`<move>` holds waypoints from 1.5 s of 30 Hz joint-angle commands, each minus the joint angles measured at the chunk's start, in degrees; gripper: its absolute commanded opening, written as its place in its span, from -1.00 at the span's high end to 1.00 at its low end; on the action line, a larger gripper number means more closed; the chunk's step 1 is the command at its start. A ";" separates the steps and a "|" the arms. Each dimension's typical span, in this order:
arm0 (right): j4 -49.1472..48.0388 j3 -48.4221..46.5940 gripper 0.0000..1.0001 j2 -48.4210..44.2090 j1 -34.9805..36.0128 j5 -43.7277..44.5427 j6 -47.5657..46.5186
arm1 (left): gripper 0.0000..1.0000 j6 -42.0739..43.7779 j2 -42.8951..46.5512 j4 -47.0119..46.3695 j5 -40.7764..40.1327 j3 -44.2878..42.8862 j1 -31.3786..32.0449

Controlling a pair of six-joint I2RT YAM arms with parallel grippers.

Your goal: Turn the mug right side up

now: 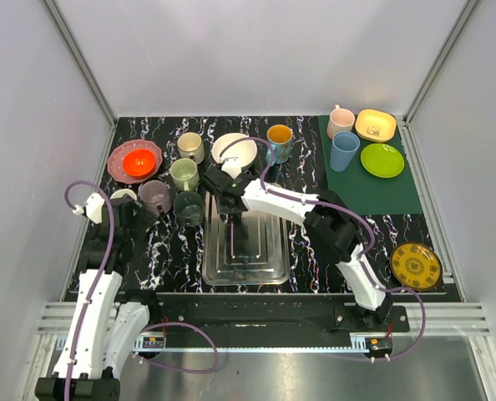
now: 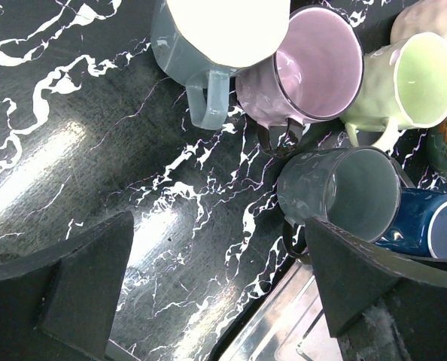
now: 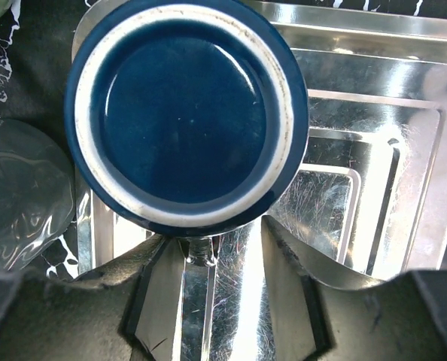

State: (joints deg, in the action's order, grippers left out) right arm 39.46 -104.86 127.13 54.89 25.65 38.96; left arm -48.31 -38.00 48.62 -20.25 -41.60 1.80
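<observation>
A dark blue mug (image 3: 184, 113) stands upside down at the far end of the metal tray (image 3: 374, 150), its white-ringed base facing up. My right gripper (image 3: 222, 259) is open just at its near side. The mug's handle (image 3: 199, 252) sits between the jaws, close against the left finger (image 3: 152, 293), with a gap to the right finger. In the top view the right gripper (image 1: 231, 209) covers the mug. The mug's edge shows in the left wrist view (image 2: 427, 226). My left gripper (image 2: 220, 301) is open and empty over the black marble table, left of the tray (image 1: 244, 259).
A grey mug (image 1: 189, 206), mauve mug (image 1: 154, 195), light green mug (image 1: 184, 173) and cream mug (image 1: 190, 145) cluster left of the tray. A white bowl (image 1: 234, 150) and an orange-lined mug (image 1: 279, 140) stand behind it. A green mat (image 1: 369, 188) holds cups and plates at the back right.
</observation>
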 commanded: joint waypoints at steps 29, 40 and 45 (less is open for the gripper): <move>-19.64 31.16 1.00 -44.75 -2.76 -11.53 -0.56 | -0.76 3.32 9.69 -8.53 22.94 -1.99 1.01; -53.59 49.30 1.00 -65.25 -12.00 -42.77 10.25 | -0.98 -13.46 10.05 -48.41 62.87 7.94 3.64; -66.25 53.35 1.00 -64.30 -14.37 -47.88 15.70 | -0.98 -17.59 6.28 -72.01 60.17 10.83 12.77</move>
State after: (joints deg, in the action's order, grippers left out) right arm -7.16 -51.99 63.81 42.30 -13.98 49.28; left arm -60.03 -29.23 4.99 35.77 -32.53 8.14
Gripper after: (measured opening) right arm 0.153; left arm 0.984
